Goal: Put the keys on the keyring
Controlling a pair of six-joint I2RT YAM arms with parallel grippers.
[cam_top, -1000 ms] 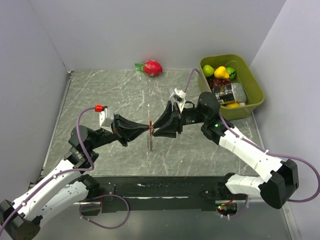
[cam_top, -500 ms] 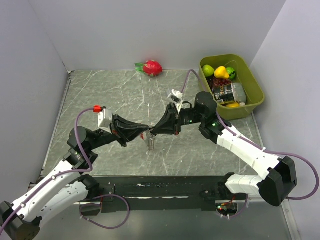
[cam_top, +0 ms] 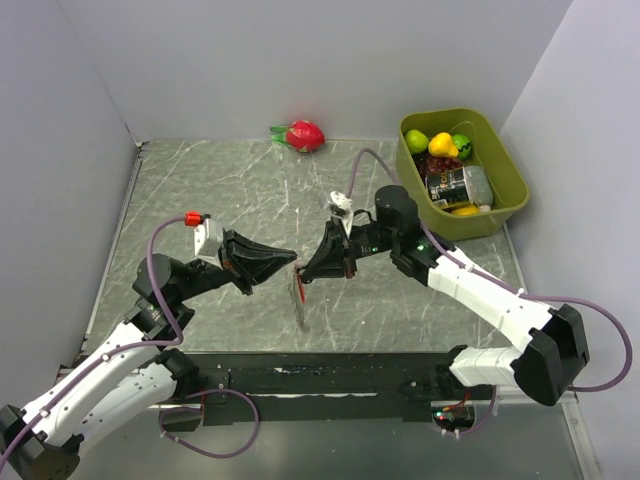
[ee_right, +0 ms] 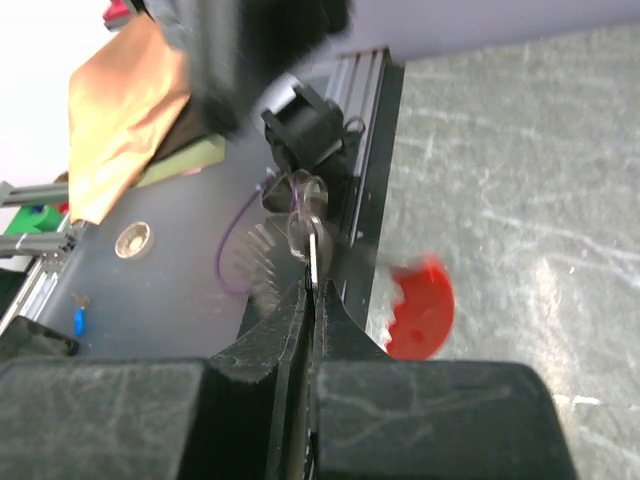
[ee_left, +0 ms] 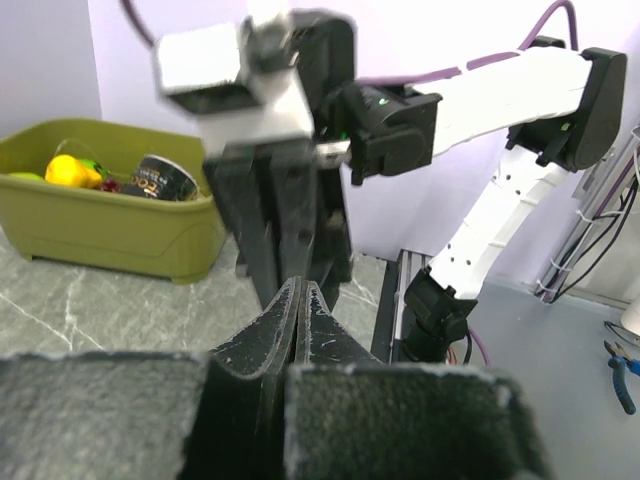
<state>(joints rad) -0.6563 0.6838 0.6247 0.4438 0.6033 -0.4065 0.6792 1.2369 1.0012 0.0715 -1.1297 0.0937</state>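
Note:
The keyring (cam_top: 299, 285) hangs between the two gripper tips over the middle of the table, a thin red loop with a short silvery bunch dangling below. My left gripper (cam_top: 295, 263) is shut with its tip at the top of the red loop; in the left wrist view its jaws (ee_left: 300, 285) are pressed together and hold nothing. My right gripper (cam_top: 304, 274) meets it from the right. The right wrist view shows that gripper (ee_right: 312, 285) shut on a thin silvery key (ee_right: 313, 250) that sticks out edge-on, with the blurred red keyring (ee_right: 420, 305) beside it.
A red dragon fruit (cam_top: 303, 134) lies at the back wall. A green bin (cam_top: 512, 188) with fruit and a can stands at the back right, also seen in the left wrist view (ee_left: 110, 230). A black rail (cam_top: 320, 375) runs along the near edge.
The right gripper has gone from open to shut on the silvery piece. The right tip and the keyring have shifted slightly lower and nearer.

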